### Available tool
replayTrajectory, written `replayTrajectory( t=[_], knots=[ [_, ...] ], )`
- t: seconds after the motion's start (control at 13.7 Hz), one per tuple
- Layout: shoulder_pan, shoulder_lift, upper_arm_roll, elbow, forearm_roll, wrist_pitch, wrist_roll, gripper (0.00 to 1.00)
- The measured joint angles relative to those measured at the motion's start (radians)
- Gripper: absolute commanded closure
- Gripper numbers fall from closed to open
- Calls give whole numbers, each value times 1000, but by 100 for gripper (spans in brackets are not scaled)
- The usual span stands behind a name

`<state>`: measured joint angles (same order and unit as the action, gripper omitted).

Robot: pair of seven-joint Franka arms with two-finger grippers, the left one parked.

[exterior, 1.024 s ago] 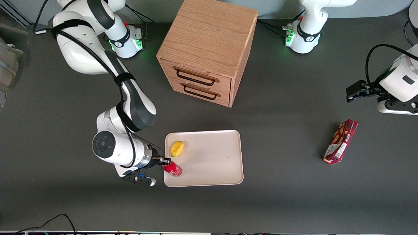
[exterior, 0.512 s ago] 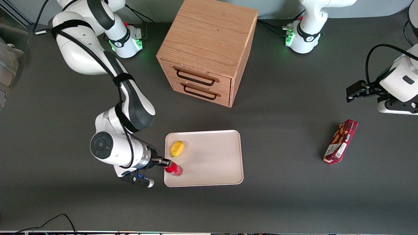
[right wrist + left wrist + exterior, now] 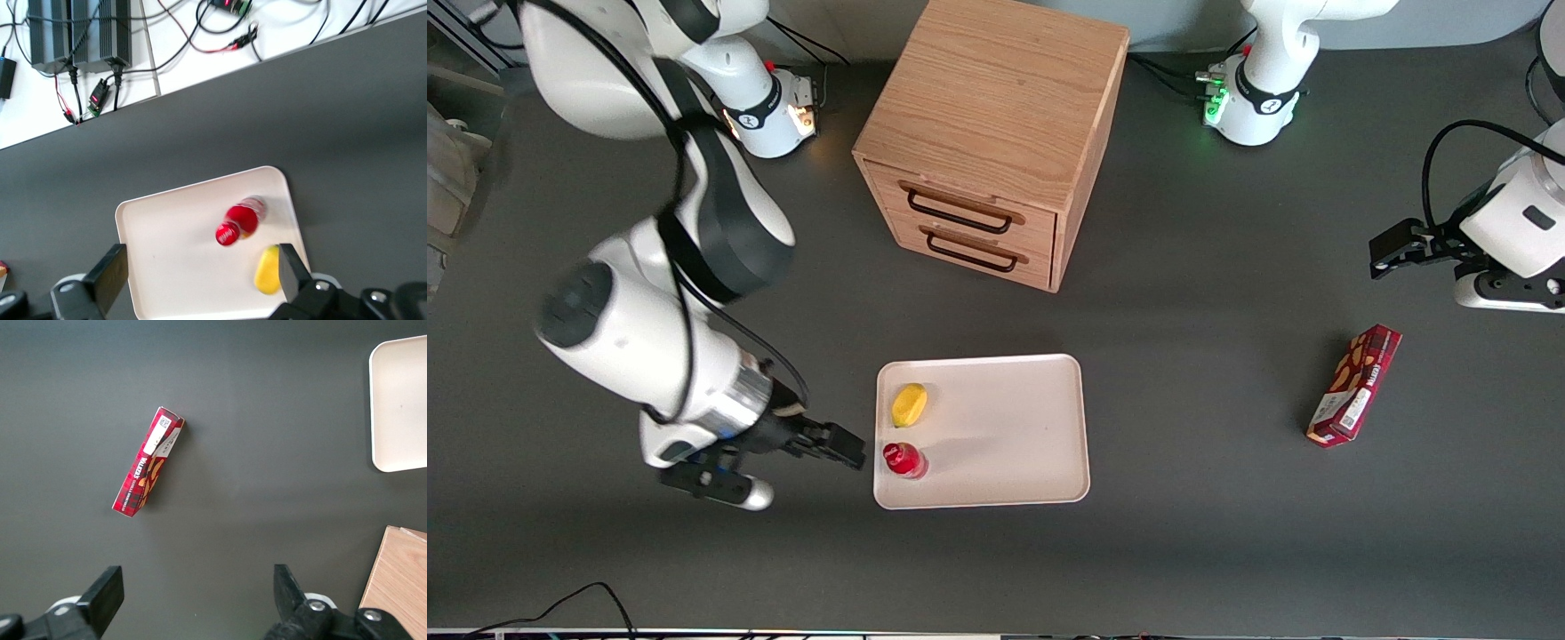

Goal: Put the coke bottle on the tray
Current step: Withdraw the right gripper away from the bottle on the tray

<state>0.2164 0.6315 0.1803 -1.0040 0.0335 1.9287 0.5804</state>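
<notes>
- The small glossy red coke bottle with a red cap (image 3: 904, 460) (image 3: 238, 223) stands upright on the flat cream-white rectangular tray with a low rim (image 3: 1005, 436) (image 3: 180, 260), in the tray corner nearest the front camera at the working arm's end.
- A small yellow oval item (image 3: 910, 404) (image 3: 268, 269) lies on the same tray, just beside the bottle and farther from the front camera; the two do not touch.
- The black two-finger pincer (image 3: 847, 449) hangs above the dark grey table (image 3: 1209, 524), just off the tray's short edge, apart from the bottle. Its fingers (image 3: 110, 277) are spread wide and hold nothing.
- A light oak two-drawer cabinet (image 3: 991, 133) sits toward the table's robot-side edge, its drawers shut.
- A dark-red snack box (image 3: 1354, 384) (image 3: 147, 468) lies flat toward the parked arm's end of the table, well apart from the tray.
</notes>
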Motion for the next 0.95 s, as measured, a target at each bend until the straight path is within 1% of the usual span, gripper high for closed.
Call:
replayTrajectory(
  t=[0.15, 0.22, 0.37, 0.59, 0.8, 0.95],
  knots=[
    [-33, -127, -1, -58, -6, -122, -45, 0],
    [-51, -195, -1, -110, -12, -157, -70, 0],
    [-95, -343, -2, -260, -33, -184, -134, 0],
    [-166, -551, -3, -498, -38, -183, -197, 0],
    [-231, -678, -4, -634, -39, -180, -215, 0],
    [-261, -691, -6, -628, -39, -182, -224, 0]
  ],
)
